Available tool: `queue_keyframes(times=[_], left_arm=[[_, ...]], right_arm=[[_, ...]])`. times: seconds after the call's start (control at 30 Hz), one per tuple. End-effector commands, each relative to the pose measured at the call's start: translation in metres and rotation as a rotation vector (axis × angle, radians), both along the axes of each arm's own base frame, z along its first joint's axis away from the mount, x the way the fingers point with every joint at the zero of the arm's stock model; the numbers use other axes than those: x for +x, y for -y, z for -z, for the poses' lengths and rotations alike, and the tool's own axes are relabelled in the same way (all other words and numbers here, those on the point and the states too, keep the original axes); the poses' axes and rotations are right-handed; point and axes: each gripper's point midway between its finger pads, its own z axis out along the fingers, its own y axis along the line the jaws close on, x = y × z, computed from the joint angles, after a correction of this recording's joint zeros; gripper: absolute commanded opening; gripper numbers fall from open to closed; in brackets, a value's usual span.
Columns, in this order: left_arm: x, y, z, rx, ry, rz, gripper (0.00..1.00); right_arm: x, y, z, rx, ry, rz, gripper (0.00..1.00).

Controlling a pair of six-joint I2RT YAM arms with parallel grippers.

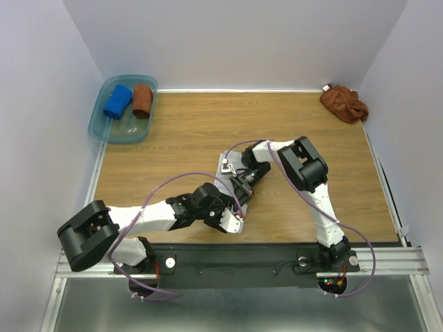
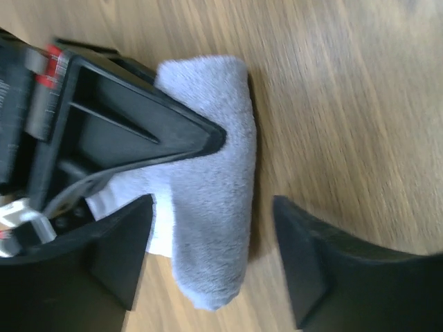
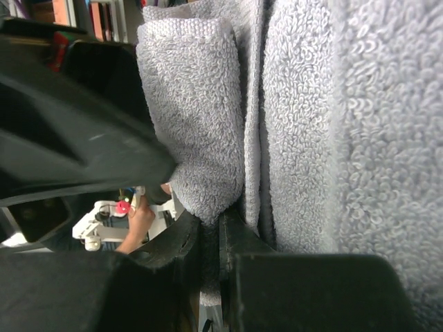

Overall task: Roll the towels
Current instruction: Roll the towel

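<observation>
Left pincer [image 2: 211, 266] spread wide, straddling the near end of the grey towel [image 2: 211, 187] at mid-desk [image 1: 180, 131], the part-rolled length running straight between its fingers. Right pincer [image 3: 218, 238] nearly closed, pinching the towel's folded edge from the opposite side. Both equally close; rust-brown towel [image 1: 344, 102] crumpled well apart in the far right corner.

Both arms: white link shells, black joint housings and black wrist units. Left arm [image 1: 138, 220] has a big black elbow block; right arm [image 1: 315, 187] matches, elbow block black too. Purple cable loops off each arm down to its base. Bases sit on a black plate across a silver rail; red and green LEDs at the right base. Fingers [image 2: 311, 256] are matte black moulded plastic, ribbed behind; red mark on the opposing finger mount.
</observation>
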Motion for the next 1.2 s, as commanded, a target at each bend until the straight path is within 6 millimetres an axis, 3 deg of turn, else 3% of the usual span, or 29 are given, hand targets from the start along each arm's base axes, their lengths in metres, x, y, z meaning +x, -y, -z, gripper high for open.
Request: queue_keyframes(times=[0.0, 0.1, 0.13, 0.17, 0.23, 0.33, 0.4, 0.57, 0.67, 0.77, 0.8, 0.83, 0.87, 0.9, 0.97, 1.0, 1.07, 1.17], left_arm=[[0.012, 0.01, -0.003, -0.009, 0.03, -0.024, 0.74], [0.009, 0.007, 0.008, 0.029, -0.009, -0.029, 0.56], [0.004, 0.001, 0.016, 0.073, -0.076, -0.063, 0.34], [0.003, 0.002, 0.016, 0.072, -0.081, -0.059, 0.34], [-0.003, 0.003, 0.015, 0.088, -0.139, -0.069, 0.24], [-0.027, -0.006, 0.022, 0.133, -0.282, -0.063, 0.18], [-0.031, -0.005, 0.021, 0.138, -0.316, -0.065, 0.16], [-0.04, -0.012, 0.029, 0.179, -0.48, -0.079, 0.12], [-0.033, -0.006, 0.02, 0.158, -0.588, -0.088, 0.12], [-0.034, -0.012, 0.023, 0.178, -0.728, -0.104, 0.12], [-0.024, -0.008, 0.014, 0.143, -0.751, -0.109, 0.12], [-0.025, -0.013, 0.02, 0.172, -0.798, -0.115, 0.12], [-0.023, -0.014, 0.019, 0.169, -0.825, -0.124, 0.12], [-0.018, -0.008, 0.013, 0.145, -0.851, -0.113, 0.12], [-0.018, -0.017, 0.021, 0.177, -0.957, -0.139, 0.12], [-0.014, -0.01, 0.015, 0.15, -0.994, -0.123, 0.12], [-0.015, -0.019, 0.024, 0.18, -1.093, -0.142, 0.12], [-0.003, -0.024, 0.036, 0.193, -1.165, -0.183, 0.13]], right_arm=[[0.005, 0.006, 0.014, -0.031, 0.031, -0.022, 0.08], [0.006, 0.006, 0.014, -0.039, 0.033, -0.021, 0.11], [0.011, 0.006, 0.011, -0.044, 0.042, -0.011, 0.19], [0.011, 0.006, 0.011, -0.048, 0.038, -0.008, 0.2], [0.024, 0.006, 0.007, -0.05, 0.055, 0.018, 0.3], [0.044, 0.008, -0.002, -0.07, 0.068, 0.07, 0.41], [0.058, 0.01, -0.013, -0.067, 0.099, 0.104, 0.44], [0.109, 0.023, -0.037, -0.122, 0.257, 0.224, 0.7], [0.145, 0.044, -0.063, -0.145, 0.396, 0.343, 0.92], [0.169, 0.063, -0.102, -0.149, 0.584, 0.441, 0.94], [0.174, 0.076, -0.107, -0.164, 0.614, 0.477, 0.94], [0.177, 0.083, -0.126, -0.158, 0.708, 0.497, 0.95], [0.177, 0.086, -0.122, -0.163, 0.702, 0.502, 0.95], [0.175, 0.093, -0.137, -0.17, 0.783, 0.505, 0.95], [0.165, 0.103, -0.138, -0.191, 0.848, 0.485, 0.95], [0.158, 0.107, -0.151, -0.18, 0.895, 0.488, 0.95], [0.143, 0.112, -0.145, -0.187, 0.898, 0.47, 0.95], [0.129, 0.116, -0.153, -0.186, 0.988, 0.438, 0.95]])
